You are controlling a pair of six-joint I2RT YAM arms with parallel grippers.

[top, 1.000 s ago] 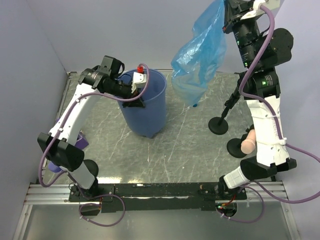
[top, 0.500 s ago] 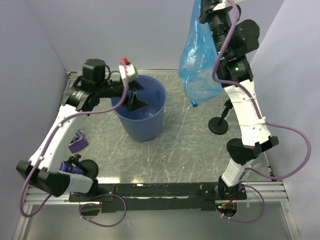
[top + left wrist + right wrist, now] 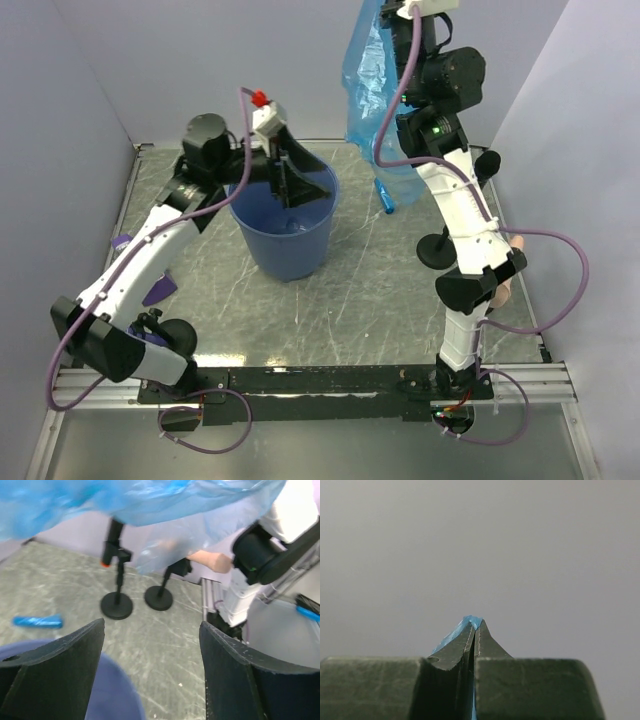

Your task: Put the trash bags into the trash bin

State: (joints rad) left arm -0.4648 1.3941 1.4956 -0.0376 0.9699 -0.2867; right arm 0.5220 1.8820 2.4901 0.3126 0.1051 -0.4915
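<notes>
The blue trash bin (image 3: 285,240) stands upright at the table's middle left; its rim (image 3: 60,677) shows low in the left wrist view. My left gripper (image 3: 297,185) (image 3: 151,627) hovers open over the bin's mouth, holding nothing. A translucent blue trash bag (image 3: 372,95) (image 3: 150,500) hangs high at the back, just right of the bin. My right gripper (image 3: 475,625) is shut on the bag's top, a sliver of blue film (image 3: 470,621) showing at its tips. A small rolled blue bag (image 3: 388,197) (image 3: 37,621) lies on the table under the hanging bag.
Two black round-based stands (image 3: 116,605) (image 3: 159,597) rise at the right, one base (image 3: 437,250) beside my right arm. A flesh-coloured object (image 3: 503,283) sits behind that arm. Purple items (image 3: 152,290) lie at the left edge. Grey walls close the table's sides.
My left gripper opened, let go of the bin's rim and moved over its mouth; the tilted bin now stands upright. The right arm carried the hanging bag left, toward the bin.
</notes>
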